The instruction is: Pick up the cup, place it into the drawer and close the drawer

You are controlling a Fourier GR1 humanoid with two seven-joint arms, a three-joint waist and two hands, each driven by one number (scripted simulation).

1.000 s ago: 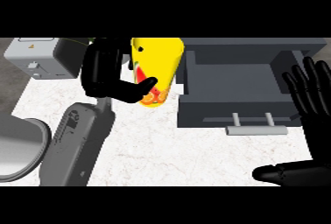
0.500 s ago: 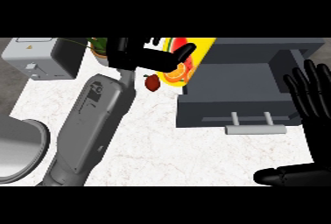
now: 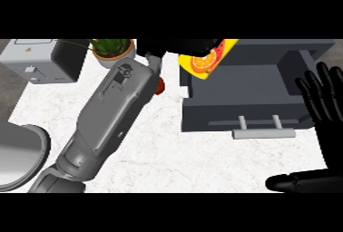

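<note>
L hand (image 3: pixel 175 45), partly cut off at view's top edge, has fingers curled round yellow cup (image 3: pixel 209 60), approx. half hidden, at rear-left corner of open drawer (image 3: pixel 254 86), height unclear; R hand (image 3: pixel 323 102) rests wide open at right edge, touching nothing.

L forearm (image 3: pixel 107 113): grey, runs diagonally from lower-left edge up to top centre. L hand (image 3: pixel 175 46): black, at the view's top edge, fingers curled round the cup (image 3: pixel 206 62) (hand partly cut off there). R hand (image 3: pixel 324 102): at right edge, resting, fingers straight & pointing up, thumb (image 3: pixel 301 182) sticking out leftward at bottom-right.
</note>
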